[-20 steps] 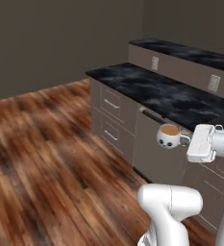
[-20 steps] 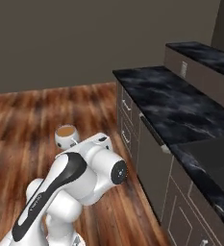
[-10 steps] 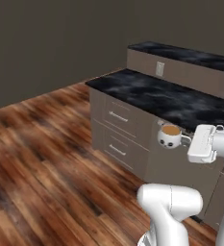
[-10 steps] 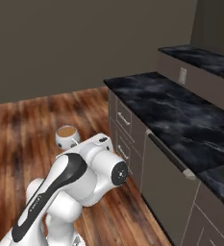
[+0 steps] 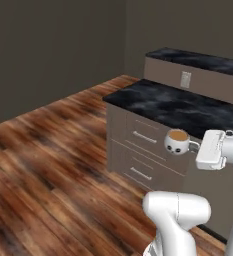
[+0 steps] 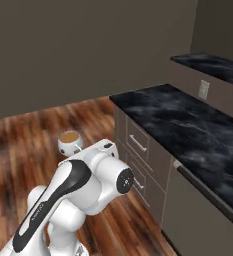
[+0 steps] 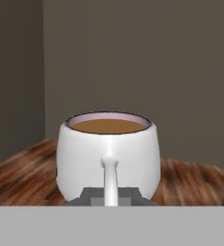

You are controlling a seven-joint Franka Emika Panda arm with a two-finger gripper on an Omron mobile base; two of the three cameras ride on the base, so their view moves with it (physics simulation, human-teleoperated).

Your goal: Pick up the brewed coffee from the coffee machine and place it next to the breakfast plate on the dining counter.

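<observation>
Since the earlier frame the base had driven on, shifting the black-topped drawer cabinet (image 5: 153, 145) across both base views. The two-finger gripper (image 5: 194, 146) was clamped on the handle of the small spotted white cup of brown coffee (image 5: 177, 141). The cup rode upright over the wooden floor (image 5: 53, 150), so a jolt could have spilled it.

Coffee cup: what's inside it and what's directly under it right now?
The cup holds brown coffee nearly to the rim. It is carried in the air by its handle in the gripper, with wood floor below. Its underside is hidden.
</observation>
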